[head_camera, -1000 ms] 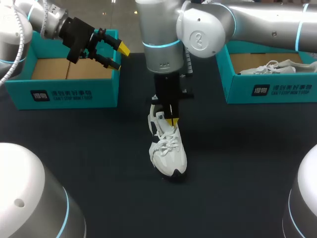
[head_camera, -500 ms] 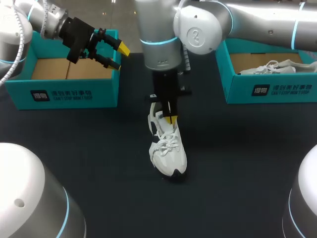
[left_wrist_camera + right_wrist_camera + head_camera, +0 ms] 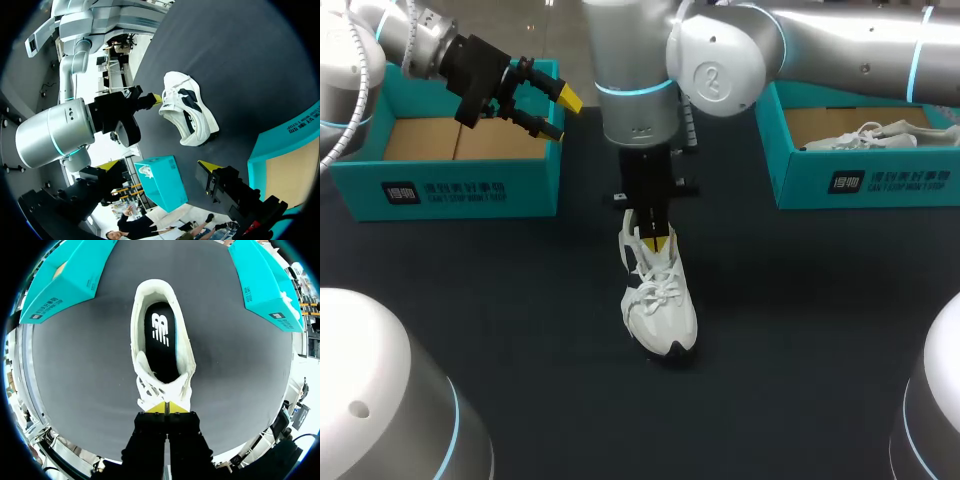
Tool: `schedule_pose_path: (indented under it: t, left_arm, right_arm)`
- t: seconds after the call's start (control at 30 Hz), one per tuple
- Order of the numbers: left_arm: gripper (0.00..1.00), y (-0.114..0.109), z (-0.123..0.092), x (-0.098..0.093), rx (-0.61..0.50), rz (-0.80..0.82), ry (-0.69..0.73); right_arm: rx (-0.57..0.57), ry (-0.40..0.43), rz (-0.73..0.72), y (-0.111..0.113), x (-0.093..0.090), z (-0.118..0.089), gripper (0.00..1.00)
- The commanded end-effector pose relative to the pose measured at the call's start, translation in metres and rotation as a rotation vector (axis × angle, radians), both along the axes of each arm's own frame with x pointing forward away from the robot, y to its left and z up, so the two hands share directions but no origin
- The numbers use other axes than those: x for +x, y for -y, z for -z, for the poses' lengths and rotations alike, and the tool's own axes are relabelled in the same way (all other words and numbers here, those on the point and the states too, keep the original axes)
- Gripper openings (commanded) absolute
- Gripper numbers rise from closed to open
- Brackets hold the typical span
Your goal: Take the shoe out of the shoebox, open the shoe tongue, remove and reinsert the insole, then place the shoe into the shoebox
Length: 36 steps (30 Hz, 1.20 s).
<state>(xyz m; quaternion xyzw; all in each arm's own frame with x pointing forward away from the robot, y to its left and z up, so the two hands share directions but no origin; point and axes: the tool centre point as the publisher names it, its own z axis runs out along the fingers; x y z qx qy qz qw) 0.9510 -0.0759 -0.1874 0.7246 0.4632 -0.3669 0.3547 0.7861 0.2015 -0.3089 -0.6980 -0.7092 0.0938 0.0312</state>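
A white shoe (image 3: 660, 310) with dark side patches stands upright mid-table, toe toward the front edge. In the right wrist view the shoe (image 3: 187, 360) gapes, showing its black insole (image 3: 161, 347) lying inside. My right gripper (image 3: 660, 240) hangs straight down over the tongue and upper laces; its yellow tips (image 3: 165, 407) are pressed together, and nothing shows between them. From the left wrist, that gripper (image 3: 155, 99) sits at the shoe's (image 3: 192, 112) mouth. My left gripper (image 3: 563, 115) hovers open and empty above the left shoebox (image 3: 470, 185), whose cardboard floor is bare.
A second teal shoebox (image 3: 865, 180) at the right holds another white shoe (image 3: 870, 135). My right arm's big silver links span the table's back middle. Dark tabletop lies open around the shoe and toward the front.
My right arm's wrist and gripper have shifted slightly left and toward the back over the shoe's mouth. The shoe and the left arm have not moved.
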Motion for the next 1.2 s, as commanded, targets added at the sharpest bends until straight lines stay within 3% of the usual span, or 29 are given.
schedule_pose_path:
  t: [0.03, 0.4, 0.57, 0.77, 0.87, 1.03, 1.2]
  left_arm:
    - [1.00, 0.000, 0.000, 0.000, 0.003, 0.001, 0.001]
    - [1.00, 0.000, 0.000, 0.000, 0.003, 0.001, 0.001]
    - [1.00, 0.000, 0.000, 0.000, 0.003, 0.001, 0.001]
    - [1.00, 0.000, 0.000, 0.000, 0.003, 0.001, 0.001]
    - [1.00, 0.000, 0.000, 0.000, 0.003, 0.001, 0.001]
    - [1.00, 0.000, 0.000, 0.000, 0.003, 0.001, 0.001]
    - [1.00, 0.000, 0.000, 0.000, 0.003, 0.001, 0.001]
  right_arm:
    - [0.007, 0.013, -0.003, 0.003, 0.012, 0.011, 0.00]
    - [0.011, 0.062, -0.004, 0.011, 0.032, 0.026, 0.00]
    - [0.006, 0.101, -0.013, 0.010, 0.032, 0.016, 0.00]
    - [0.079, 0.192, -0.226, 0.007, 0.036, 0.000, 0.00]
    - [0.088, 0.182, -0.309, 0.005, 0.041, -0.002, 0.00]
    - [0.137, 0.205, -0.407, 0.003, 0.049, -0.006, 0.00]
    - [0.115, 0.221, -0.401, 0.004, 0.051, -0.008, 0.00]
